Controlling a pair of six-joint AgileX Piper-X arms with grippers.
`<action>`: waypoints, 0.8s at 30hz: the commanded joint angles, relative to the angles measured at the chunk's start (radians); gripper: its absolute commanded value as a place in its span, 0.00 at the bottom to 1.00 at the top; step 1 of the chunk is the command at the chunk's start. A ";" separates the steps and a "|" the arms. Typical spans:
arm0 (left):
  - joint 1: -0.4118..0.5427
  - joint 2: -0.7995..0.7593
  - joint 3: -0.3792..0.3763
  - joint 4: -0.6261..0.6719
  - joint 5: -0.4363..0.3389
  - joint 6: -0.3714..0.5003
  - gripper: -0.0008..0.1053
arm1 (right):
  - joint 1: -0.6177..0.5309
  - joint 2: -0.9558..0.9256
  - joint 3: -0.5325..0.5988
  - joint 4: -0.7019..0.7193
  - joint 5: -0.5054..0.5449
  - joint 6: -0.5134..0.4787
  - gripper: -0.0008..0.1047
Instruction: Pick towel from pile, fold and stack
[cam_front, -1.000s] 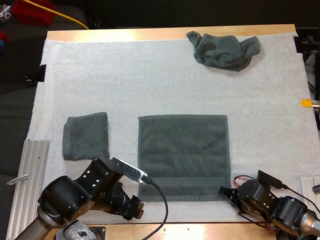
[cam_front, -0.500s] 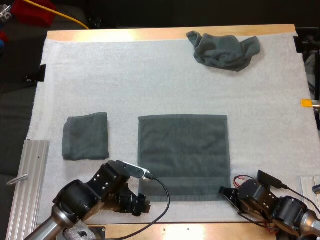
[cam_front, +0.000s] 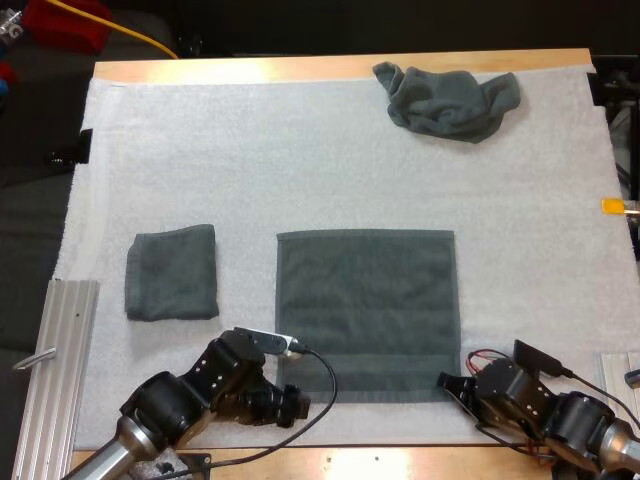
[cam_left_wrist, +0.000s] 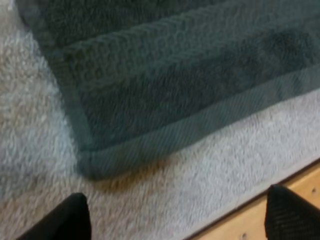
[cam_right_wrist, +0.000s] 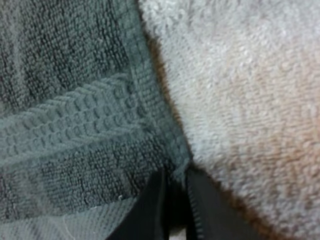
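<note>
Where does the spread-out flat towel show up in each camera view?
High view: the flat towel lies on the white mat, right of the folded towel.
Left wrist view: the flat towel's near left corner lies just ahead of the open left gripper.
Right wrist view: the flat towel's near right corner is pinched in the right gripper.
Shared landmark: the woven band along its near edge.

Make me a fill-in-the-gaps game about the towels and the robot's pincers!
The left pincer is ___, just short of the flat towel. The right pincer is shut on the flat towel's ___. The folded towel lies ___ of the flat towel. The crumpled towel lies at the white mat's ___ edge.
Missing words: open; corner; left; far.
</note>
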 joint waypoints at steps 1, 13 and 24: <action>-0.002 -0.003 0.009 -0.031 -0.003 -0.023 0.66 | -0.004 0.004 0.010 0.002 -0.029 -0.011 0.02; 0.245 -0.001 0.070 -0.135 0.105 0.001 0.66 | -0.004 0.004 0.010 -0.013 -0.028 -0.011 0.02; 0.297 0.222 0.070 -0.173 0.189 0.113 0.66 | -0.004 0.004 0.010 -0.013 -0.028 -0.011 0.02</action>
